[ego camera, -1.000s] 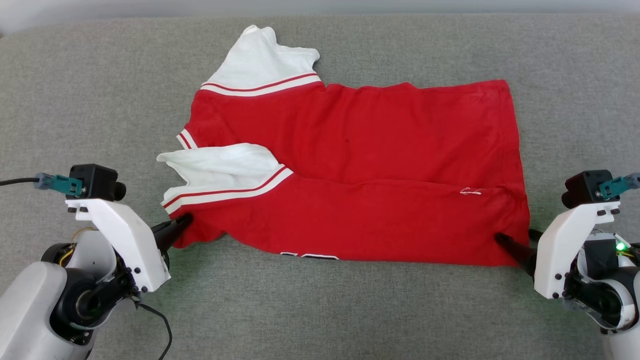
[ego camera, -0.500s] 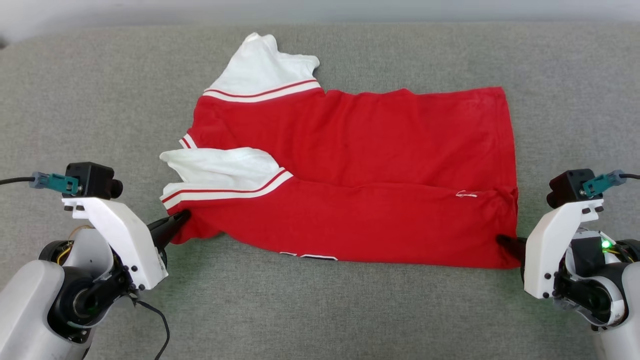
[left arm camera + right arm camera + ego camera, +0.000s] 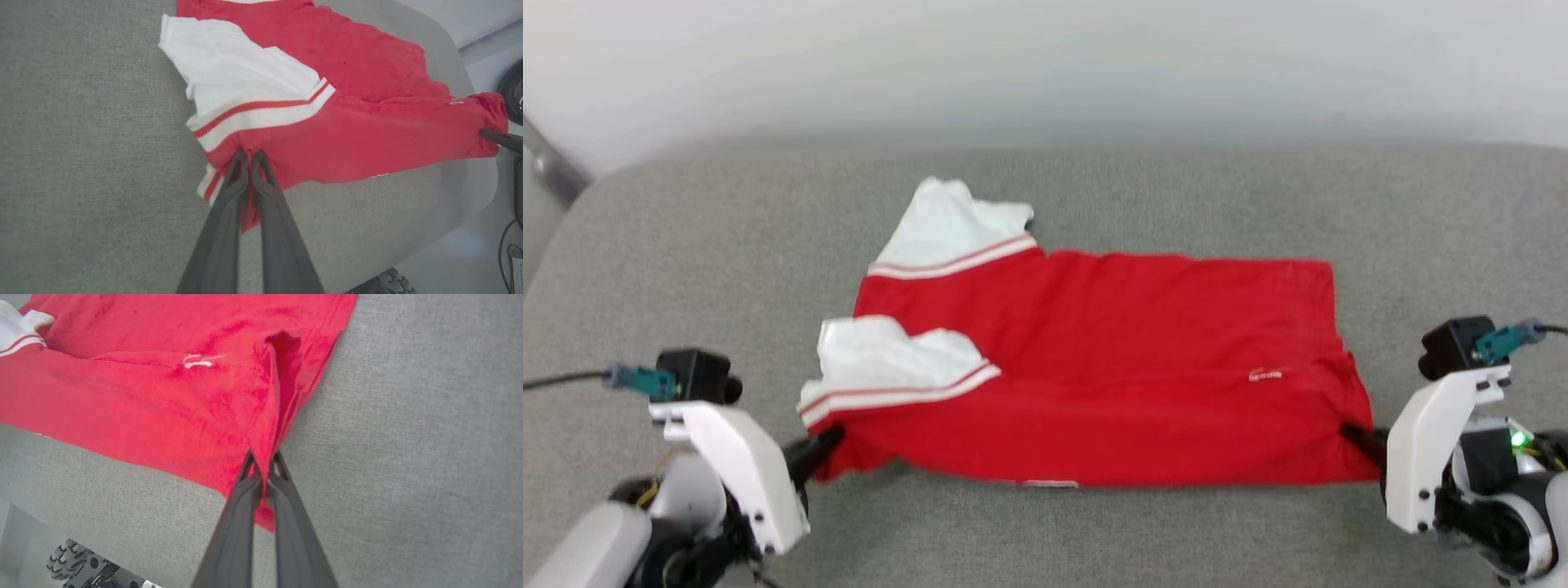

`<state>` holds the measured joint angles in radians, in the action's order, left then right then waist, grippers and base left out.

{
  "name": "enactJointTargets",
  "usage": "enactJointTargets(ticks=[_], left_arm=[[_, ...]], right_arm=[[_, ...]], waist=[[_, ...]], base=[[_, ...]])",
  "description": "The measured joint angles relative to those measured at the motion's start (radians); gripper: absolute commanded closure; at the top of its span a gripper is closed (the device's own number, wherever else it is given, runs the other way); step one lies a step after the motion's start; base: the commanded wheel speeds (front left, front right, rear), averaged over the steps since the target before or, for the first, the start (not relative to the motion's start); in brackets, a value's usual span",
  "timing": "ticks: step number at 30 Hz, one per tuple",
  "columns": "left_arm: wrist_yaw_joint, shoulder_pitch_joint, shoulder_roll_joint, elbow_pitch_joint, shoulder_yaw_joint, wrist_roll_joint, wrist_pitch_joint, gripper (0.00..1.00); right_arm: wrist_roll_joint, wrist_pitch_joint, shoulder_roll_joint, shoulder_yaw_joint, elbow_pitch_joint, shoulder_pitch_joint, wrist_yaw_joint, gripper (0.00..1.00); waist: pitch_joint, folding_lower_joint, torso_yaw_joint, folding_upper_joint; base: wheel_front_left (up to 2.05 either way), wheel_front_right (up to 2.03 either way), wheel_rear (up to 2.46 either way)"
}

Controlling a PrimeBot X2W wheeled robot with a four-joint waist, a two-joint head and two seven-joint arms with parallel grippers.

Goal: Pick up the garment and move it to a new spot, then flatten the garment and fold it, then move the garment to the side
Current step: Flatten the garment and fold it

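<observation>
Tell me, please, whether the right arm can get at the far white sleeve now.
Probably not. The right gripper is shut on the near right corner of the garment, and the far white sleeve lies at its far left. Nothing stands between, but it must let go first.

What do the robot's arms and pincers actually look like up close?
The left gripper and right gripper each have two long, dark grey, tapering fingers. White angular brackets behind them carry black cameras with teal plugs. A green light glows on the right arm.
</observation>
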<state>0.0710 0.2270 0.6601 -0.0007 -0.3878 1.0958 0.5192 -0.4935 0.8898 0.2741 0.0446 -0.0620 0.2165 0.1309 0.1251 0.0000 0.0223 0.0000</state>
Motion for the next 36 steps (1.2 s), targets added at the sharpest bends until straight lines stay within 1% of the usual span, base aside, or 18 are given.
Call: enactJointTargets(ticks=[8,11,12,13,14,15,16,19,21,27,31,34,36], left_arm=[[0.051,-0.199,0.002,-0.026,-0.004,0.047,-0.012,1.0],[0.053,-0.26,-0.015,-0.016,-0.012,0.074,-0.016,1.0],[0.053,-0.268,-0.022,-0.007,-0.014,0.079,-0.021,1.0],[0.047,-0.269,-0.03,0.001,-0.012,0.081,-0.03,1.0],[0.043,-0.267,-0.041,0.011,-0.008,0.083,-0.043,0.93],[0.041,-0.264,-0.048,0.025,-0.006,0.086,-0.05,0.45],[0.037,-0.26,-0.053,0.036,-0.005,0.086,-0.058,0.0],[0.025,-0.239,-0.064,0.059,-0.001,0.077,-0.078,0.0],[0.017,-0.22,-0.059,0.062,0.005,0.064,-0.094,0.0],[0.018,-0.142,-0.036,0.05,0.042,-0.017,-0.185,0.0],[0.049,-0.078,-0.04,0.029,0.063,-0.068,-0.241,0.0],[0.08,-0.021,-0.034,0.008,0.078,-0.116,-0.274,0.0],[0.088,0.019,-0.029,-0.015,0.081,-0.139,-0.284,0.0]], right_arm=[[-0.011,0.022,-0.008,-0.026,0.029,-0.153,0.0,1.0],[-0.007,0.011,-0.016,-0.033,0.028,-0.212,0.0,1.0],[-0.006,-0.004,-0.023,-0.037,0.024,-0.225,0.0,0.95],[0.0,-0.022,-0.028,-0.033,0.02,-0.236,0.0,0.57],[0.012,-0.037,-0.027,-0.024,0.018,-0.244,0.0,0.0],[0.021,-0.058,-0.028,-0.015,0.017,-0.249,0.0,0.0],[0.023,-0.087,-0.03,-0.011,0.018,-0.253,0.0,0.0],[0.037,-0.182,-0.037,0.003,0.022,-0.257,0.0,0.0],[0.057,-0.256,-0.037,0.003,0.03,-0.256,0.0,0.0],[0.138,-0.474,-0.06,-0.034,0.07,-0.236,0.0,0.0],[0.187,-0.585,-0.098,-0.051,0.103,-0.214,0.0,0.0],[0.208,-0.629,-0.117,-0.031,0.128,-0.188,0.0,0.0],[0.223,-0.656,-0.129,-0.02,0.149,-0.17,0.0,0.0]], waist=[[-0.107,-0.0001,-0.001,0.0],[-0.128,-0.0002,-0.001,0.0],[-0.129,-0.0003,0.0,0.0],[-0.128,-0.0002,0.001,0.0],[-0.127,-0.0002,0.001,0.0],[-0.126,-0.0002,0.002,0.0],[-0.123,-0.0002,0.002,0.0],[-0.115,-0.0003,-0.005,0.0],[-0.112,-0.0002,-0.012,0.0],[-0.109,-0.0002,-0.039,0.0],[-0.093,-0.0001,-0.064,0.0],[-0.065,-0.0001,-0.085,0.0],[-0.039,0.0,-0.1,0.0]], base=[[0.0,0.0,0.0],[0.0,0.0,0.0],[0.0,0.0,0.0],[0.0,0.0,0.0],[0.0,0.0,0.0],[0.0,0.0,0.0],[0.0,0.0,0.0],[0.0,0.0,0.0],[0.0,0.0,0.0],[0.0,0.0,0.0],[0.0,0.0,0.0],[0.0,0.0,0.0],[0.0,0.0,0.0]])
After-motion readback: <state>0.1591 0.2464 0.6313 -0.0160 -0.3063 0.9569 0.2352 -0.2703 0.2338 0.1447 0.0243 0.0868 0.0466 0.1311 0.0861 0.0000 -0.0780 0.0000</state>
